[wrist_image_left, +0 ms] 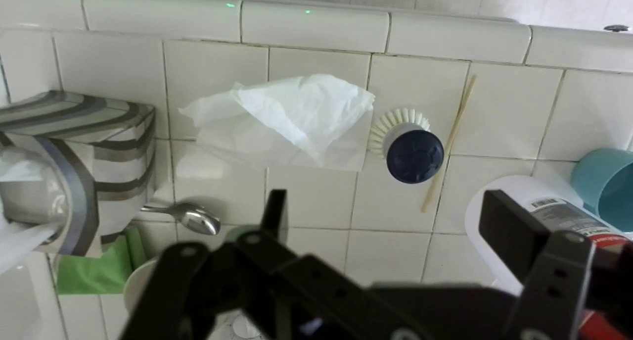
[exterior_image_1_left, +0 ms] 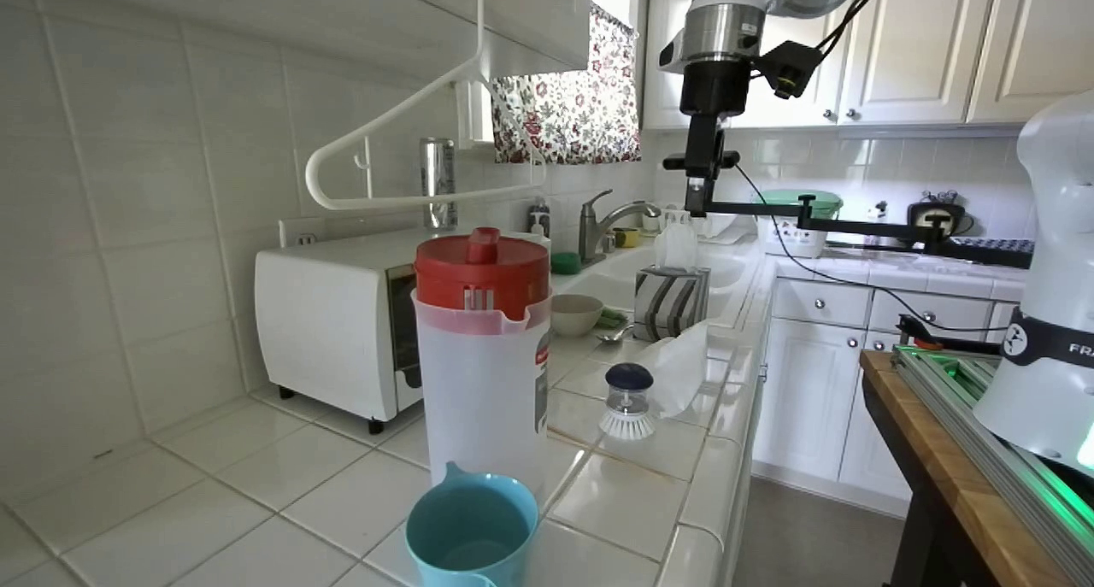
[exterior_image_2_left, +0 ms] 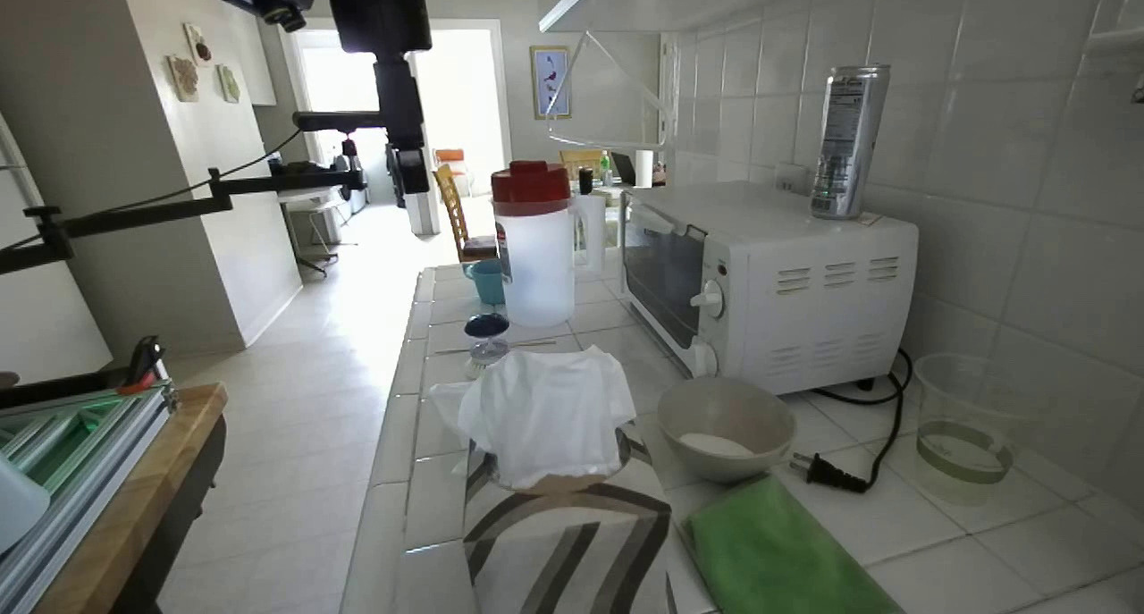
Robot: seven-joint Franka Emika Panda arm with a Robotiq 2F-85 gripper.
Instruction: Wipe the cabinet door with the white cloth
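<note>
Wrist view: black two-finger gripper over the white tiled counter, jaws spread wide apart. Thin crumpled white cloth lies near the counter's front edge, part folded up into a peak, between the grey-striped cardboard tissue box and the round navy-capped dish brush, just beside the brush. Slim pale wooden stick on the brush's other side, shiny metal spoon next to the box. In an exterior view I see the cloth by the front edge, gripper well above the counter; white panelled cabinet doors on the far wall, well apart from the cloth. Translucent plastic pitcher with red lid just beside a light-blue plastic cup, farther along the counter; boxy white toaster oven toward the back edge. In an exterior view, tall silver metal can upright on the oven's top near a rear corner, round beige bowl by the oven's front corner, folded green fabric next to it. White paper tissue sticks up from the box, blocking most of the cloth.
</note>
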